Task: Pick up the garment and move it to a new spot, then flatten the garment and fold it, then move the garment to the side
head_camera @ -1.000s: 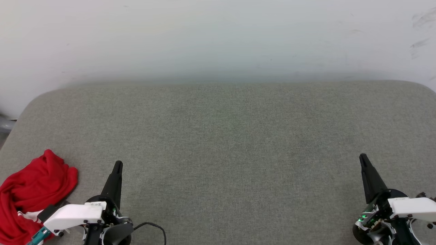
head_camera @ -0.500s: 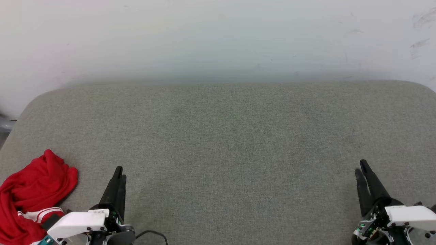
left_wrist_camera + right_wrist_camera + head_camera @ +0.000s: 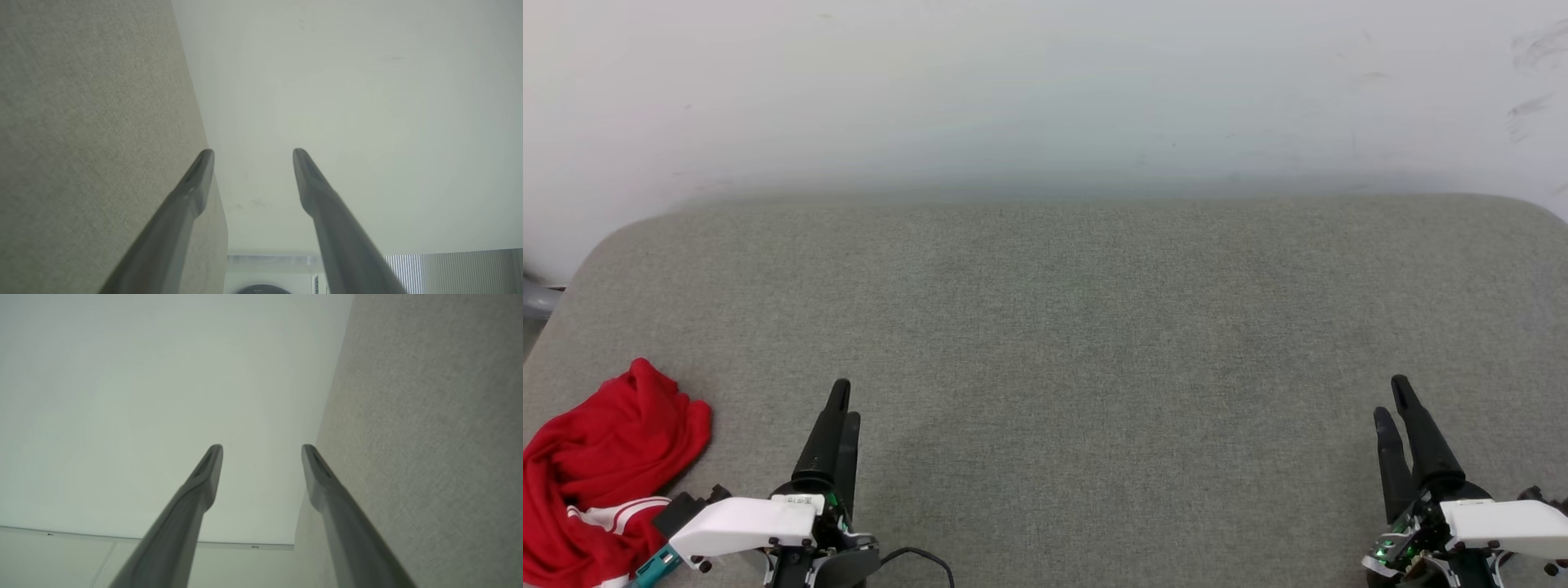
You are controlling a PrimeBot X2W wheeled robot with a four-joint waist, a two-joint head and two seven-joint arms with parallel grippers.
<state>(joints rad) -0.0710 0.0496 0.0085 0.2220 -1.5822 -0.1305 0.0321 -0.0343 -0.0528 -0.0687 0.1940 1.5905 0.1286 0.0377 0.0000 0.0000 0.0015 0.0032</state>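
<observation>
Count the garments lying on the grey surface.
1. The red garment lies crumpled at the grey surface's near-left corner, partly cut off by the picture's edge; more may be hidden.

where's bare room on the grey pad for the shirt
The middle of the grey pad is bare, between the left gripper and right gripper and back to the wall. Crowded only at near left, where the garment lies crumpled.

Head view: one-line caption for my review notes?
Crumpled red shirt on the grey pad's left side; left pincer beside it, right pincer far off, both open and empty.
</observation>
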